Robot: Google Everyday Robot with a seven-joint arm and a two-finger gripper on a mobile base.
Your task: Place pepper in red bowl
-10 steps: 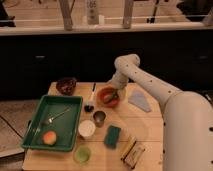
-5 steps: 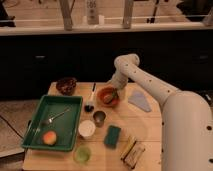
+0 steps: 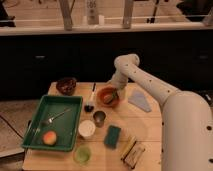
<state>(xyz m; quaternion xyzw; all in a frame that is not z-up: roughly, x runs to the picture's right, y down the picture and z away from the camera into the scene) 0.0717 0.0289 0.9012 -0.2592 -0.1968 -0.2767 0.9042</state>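
Observation:
The red bowl (image 3: 106, 98) stands on the wooden table near its middle back. My gripper (image 3: 114, 92) reaches down from the arm's elbow to the bowl's right inner side. A small dark-green lump, the pepper (image 3: 111, 96), shows inside the bowl right at the gripper's tip. I cannot tell whether the gripper still holds it or whether it rests on the bowl's floor.
A dark brown bowl (image 3: 66, 85) stands at the back left. A green tray (image 3: 35, 127) at the left holds a fork (image 3: 56, 117) and an orange-pink fruit (image 3: 49, 137). In front of the red bowl are a white cup (image 3: 87, 128), a metal cup (image 3: 99, 118) and a green sponge (image 3: 113, 135). A pale cloth (image 3: 141, 101) lies to the right.

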